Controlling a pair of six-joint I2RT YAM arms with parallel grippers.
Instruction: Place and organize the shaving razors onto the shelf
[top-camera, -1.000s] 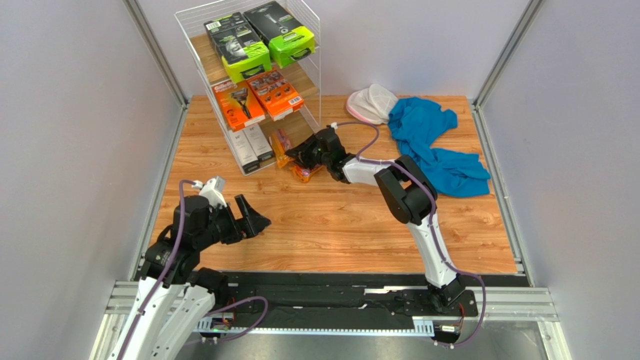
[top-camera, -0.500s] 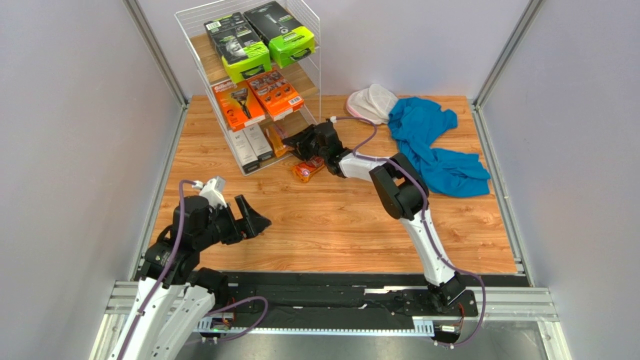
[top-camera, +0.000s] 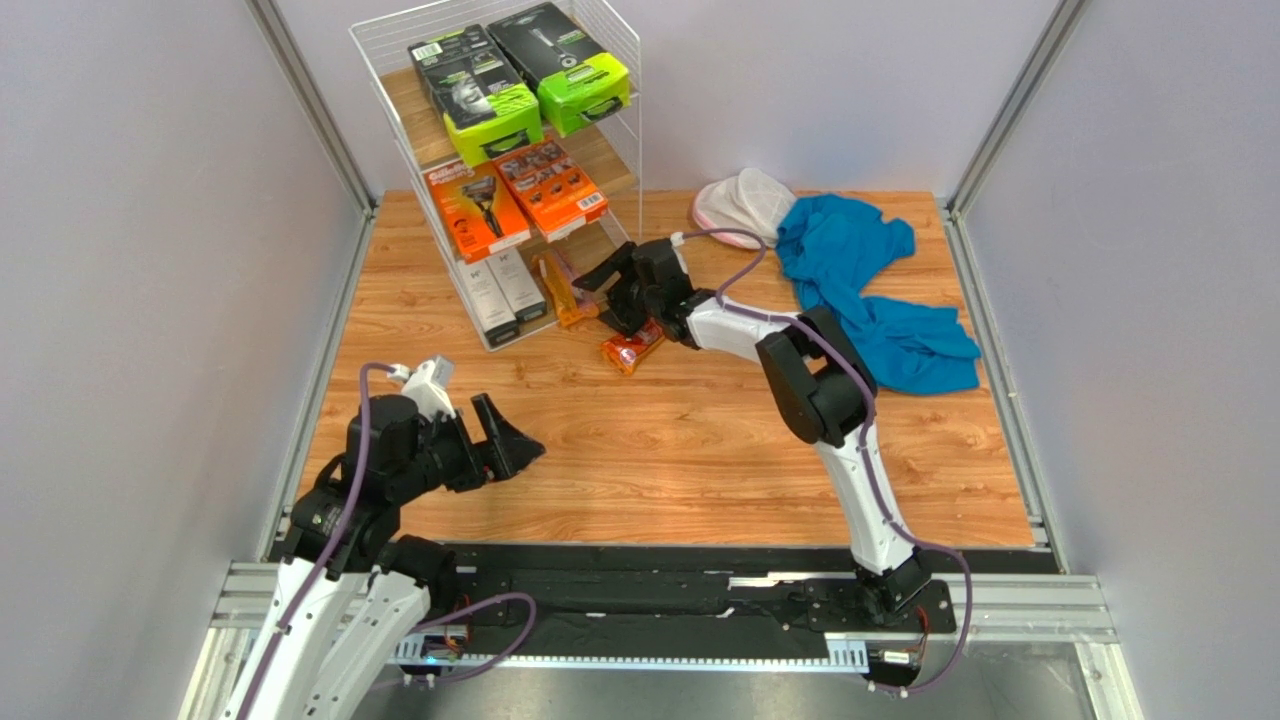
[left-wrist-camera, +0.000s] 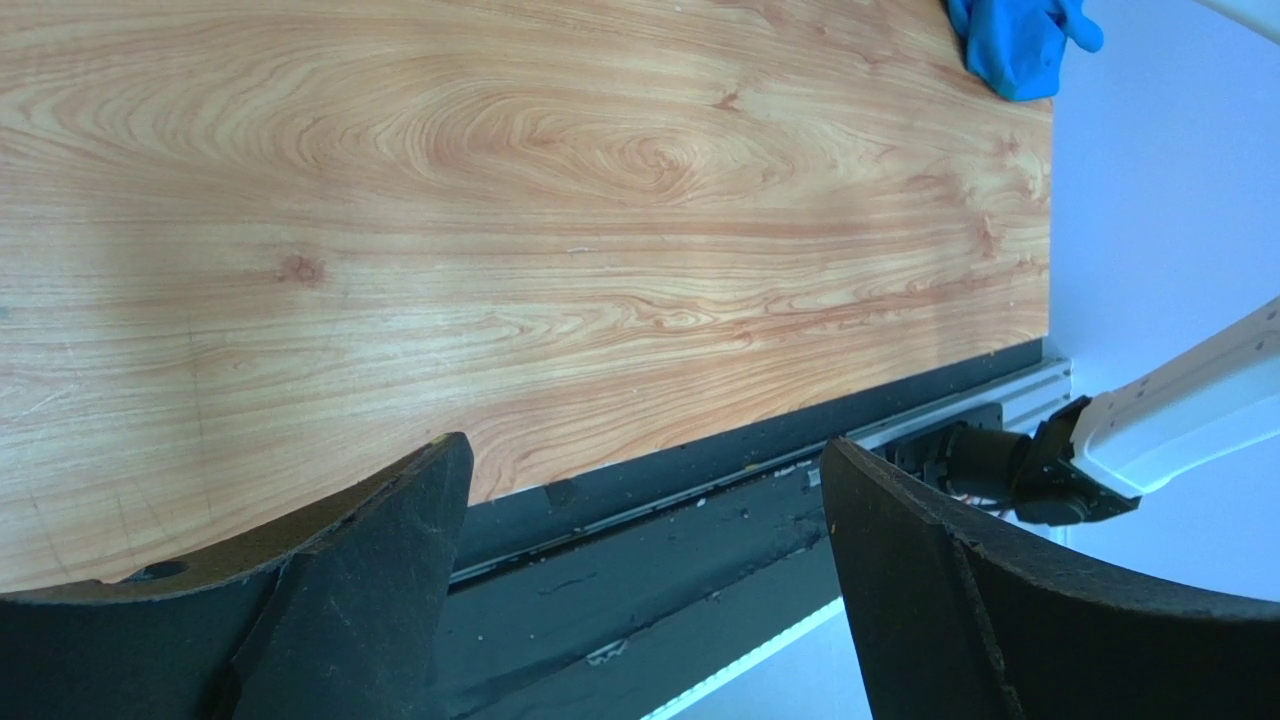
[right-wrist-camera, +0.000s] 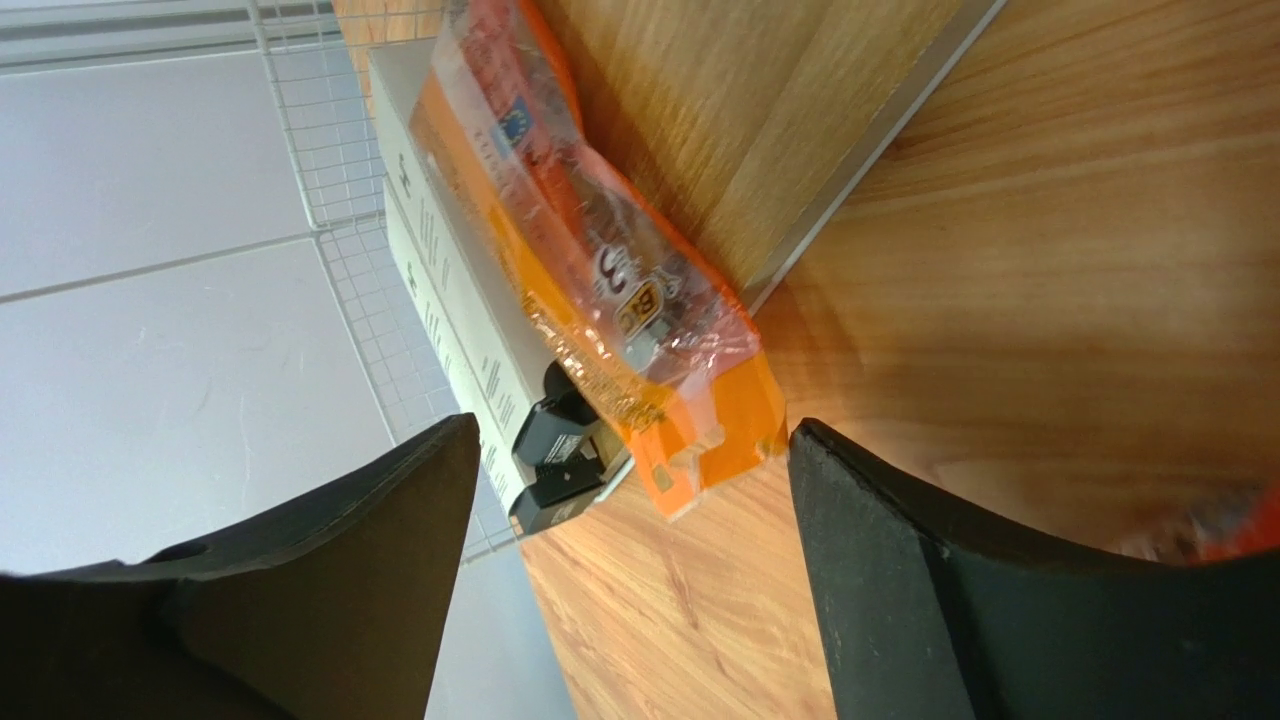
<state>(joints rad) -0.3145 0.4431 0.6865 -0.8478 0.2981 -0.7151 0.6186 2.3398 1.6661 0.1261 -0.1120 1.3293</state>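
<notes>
Six razor packs (top-camera: 492, 105), apparently; one shelf (top-camera: 613, 155)

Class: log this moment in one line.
left gripper open | right gripper open by white wire shelf | narrow orange blister pack on bottom tier | second orange blister pack on wooden table

Left arm (top-camera: 323, 645) and right arm (top-camera: 857, 480): white tubular links, black joint housings. Left cable (top-camera: 359, 435) lilac, run along the links; right cable (top-camera: 732, 278) likewise lilac. White fitting (top-camera: 425, 378) on left wrist. Left gripper (top-camera: 508, 443) and right gripper (top-camera: 609, 300) matte black. Fingers (left-wrist-camera: 962, 585) broad, wedge-shaped, smooth-faced, edges rounded.
</notes>
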